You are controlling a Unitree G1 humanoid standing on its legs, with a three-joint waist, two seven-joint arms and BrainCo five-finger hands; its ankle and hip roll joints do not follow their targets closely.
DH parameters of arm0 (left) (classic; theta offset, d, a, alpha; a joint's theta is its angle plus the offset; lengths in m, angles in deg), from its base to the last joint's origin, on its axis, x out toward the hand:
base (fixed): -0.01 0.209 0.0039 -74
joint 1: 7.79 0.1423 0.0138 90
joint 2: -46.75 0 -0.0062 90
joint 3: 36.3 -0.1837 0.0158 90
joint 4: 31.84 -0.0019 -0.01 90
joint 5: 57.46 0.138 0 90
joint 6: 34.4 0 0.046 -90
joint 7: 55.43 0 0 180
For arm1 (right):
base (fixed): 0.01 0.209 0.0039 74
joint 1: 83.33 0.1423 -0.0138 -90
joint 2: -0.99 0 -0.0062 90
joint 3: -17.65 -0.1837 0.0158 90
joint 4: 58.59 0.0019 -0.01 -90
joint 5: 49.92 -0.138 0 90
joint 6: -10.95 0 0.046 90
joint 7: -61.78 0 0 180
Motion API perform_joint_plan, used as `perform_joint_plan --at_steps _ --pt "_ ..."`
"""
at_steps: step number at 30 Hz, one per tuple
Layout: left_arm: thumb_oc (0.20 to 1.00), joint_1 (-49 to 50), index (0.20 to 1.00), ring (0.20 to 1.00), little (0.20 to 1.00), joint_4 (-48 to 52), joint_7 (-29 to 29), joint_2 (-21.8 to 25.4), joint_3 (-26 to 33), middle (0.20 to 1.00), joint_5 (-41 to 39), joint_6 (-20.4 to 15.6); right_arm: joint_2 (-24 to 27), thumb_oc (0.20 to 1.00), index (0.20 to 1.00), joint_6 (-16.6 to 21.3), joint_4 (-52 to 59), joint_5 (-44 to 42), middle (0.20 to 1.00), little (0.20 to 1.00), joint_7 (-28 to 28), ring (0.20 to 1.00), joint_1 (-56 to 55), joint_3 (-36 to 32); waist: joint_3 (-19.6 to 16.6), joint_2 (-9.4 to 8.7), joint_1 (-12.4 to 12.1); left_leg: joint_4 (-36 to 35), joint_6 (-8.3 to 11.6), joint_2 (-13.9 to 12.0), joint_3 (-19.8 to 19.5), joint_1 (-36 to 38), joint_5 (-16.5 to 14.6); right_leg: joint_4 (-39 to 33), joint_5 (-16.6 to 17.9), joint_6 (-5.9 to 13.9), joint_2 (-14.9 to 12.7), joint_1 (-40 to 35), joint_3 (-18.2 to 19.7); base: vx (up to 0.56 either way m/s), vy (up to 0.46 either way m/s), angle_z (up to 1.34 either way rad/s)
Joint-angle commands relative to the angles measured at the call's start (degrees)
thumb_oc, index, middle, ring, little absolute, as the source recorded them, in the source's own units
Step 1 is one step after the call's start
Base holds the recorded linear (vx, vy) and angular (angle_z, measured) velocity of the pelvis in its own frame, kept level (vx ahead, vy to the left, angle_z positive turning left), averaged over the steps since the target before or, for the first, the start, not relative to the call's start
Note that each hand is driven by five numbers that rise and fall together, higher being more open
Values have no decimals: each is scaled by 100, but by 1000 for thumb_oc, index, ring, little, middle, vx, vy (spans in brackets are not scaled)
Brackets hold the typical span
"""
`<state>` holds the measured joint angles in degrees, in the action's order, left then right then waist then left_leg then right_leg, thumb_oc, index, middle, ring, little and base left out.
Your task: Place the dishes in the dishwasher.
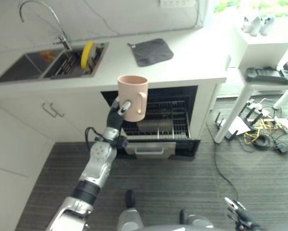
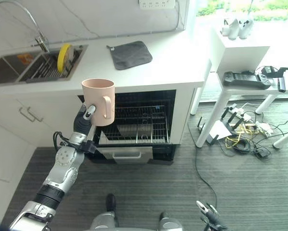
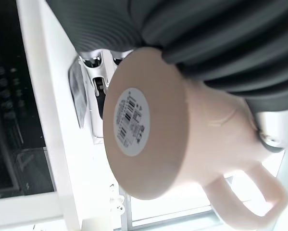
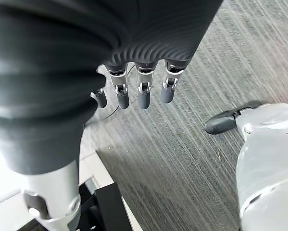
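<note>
Left robot hand (image 1: 118, 111) grips pink mug (image 1: 132, 97), barcode sticker (image 3: 131, 121) underneath; right robot hand (image 4: 134, 91) fingers relaxed.

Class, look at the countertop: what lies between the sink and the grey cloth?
Nothing: in the left eye view the white countertop is bare between the sink and the grey cloth.

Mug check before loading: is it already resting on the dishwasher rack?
No, the left hand holds the mug up in front of the open dishwasher.
</note>
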<state>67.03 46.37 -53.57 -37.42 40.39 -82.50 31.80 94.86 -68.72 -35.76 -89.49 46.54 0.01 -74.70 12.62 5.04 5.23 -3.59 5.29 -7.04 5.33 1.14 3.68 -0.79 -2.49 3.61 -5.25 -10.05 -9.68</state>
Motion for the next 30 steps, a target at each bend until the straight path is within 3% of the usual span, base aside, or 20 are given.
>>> perform_joint_plan --at_steps 1,12,16,19,22,26,28,29,30 --pt "200 -57 200 200 200 468 -1 265 310 200 97 -447 -310 1000 1000 103 -43 -168 1000 1000 -25 1000 138 -41 -31 -160 -149 -22 -238 294 28 338 -69 899 -267 313 -284 456 -199 61 144 0" --pt "200 -43 200 200 200 658 -88 376 322 200 142 -240 -406 1000 1000 132 -5 -137 1000 1000 66 1000 191 -27 -205 -251 -265 -101 -573 510 264 499 -354 900 -97 553 -483 550 -220 43 96 -5" --pt "200 -6 200 200 200 716 -82 358 266 200 231 -186 -537 1000 1000 211 315 -162 1000 1000 260 1000 261 63 -135 -273 -259 -141 -782 654 428 581 -524 1934 178 697 -447 1070 -284 3 65 -10" --pt "200 -79 200 200 200 746 -126 403 244 200 199 -118 -547 1000 1000 117 291 15 1000 1000 483 1000 327 81 -62 -329 -212 -141 -696 615 588 685 -597 1343 288 707 -474 1130 -381 14 -150 -27" --pt "200 20 200 200 200 695 -121 261 146 200 -1 -107 -466 1000 1000 169 205 -65 1000 1000 705 1000 398 8 -108 -369 -238 -105 -596 495 790 756 -553 684 191 594 -344 733 -476 55 -206 0" --pt "200 285 200 200 200 838 -180 130 141 200 -309 -71 -430 1000 1000 446 627 -444 1000 1000 1045 1000 358 -153 -200 -386 -239 -86 -486 401 941 838 -547 321 196 513 -280 481 -577 49 -117 3" --pt "200 454 200 200 200 959 -127 51 209 200 -808 26 -369 1000 1000 807 1388 -313 1000 1000 1285 1000 270 -275 -215 -405 -190 -59 -448 368 917 875 -554 208 173 438 -214 392 -521 40 -166 -4" --pt "200 704 200 200 200 984 58 -76 358 200 -1315 -16 -213 1000 1000 1474 2964 231 1000 1000 1491 1000 146 -304 -194 -453 -74 58 -413 331 952 940 -606 104 173 378 -193 278 -513 26 -158 -3" --pt "200 724 200 200 200 980 73 -90 378 200 -1344 -30 -194 1000 1000 1453 3165 314 1000 1000 1551 1000 149 -301 -206 -460 -68 74 -412 330 960 916 -596 91 193 370 -194 297 -514 22 -164 -8"
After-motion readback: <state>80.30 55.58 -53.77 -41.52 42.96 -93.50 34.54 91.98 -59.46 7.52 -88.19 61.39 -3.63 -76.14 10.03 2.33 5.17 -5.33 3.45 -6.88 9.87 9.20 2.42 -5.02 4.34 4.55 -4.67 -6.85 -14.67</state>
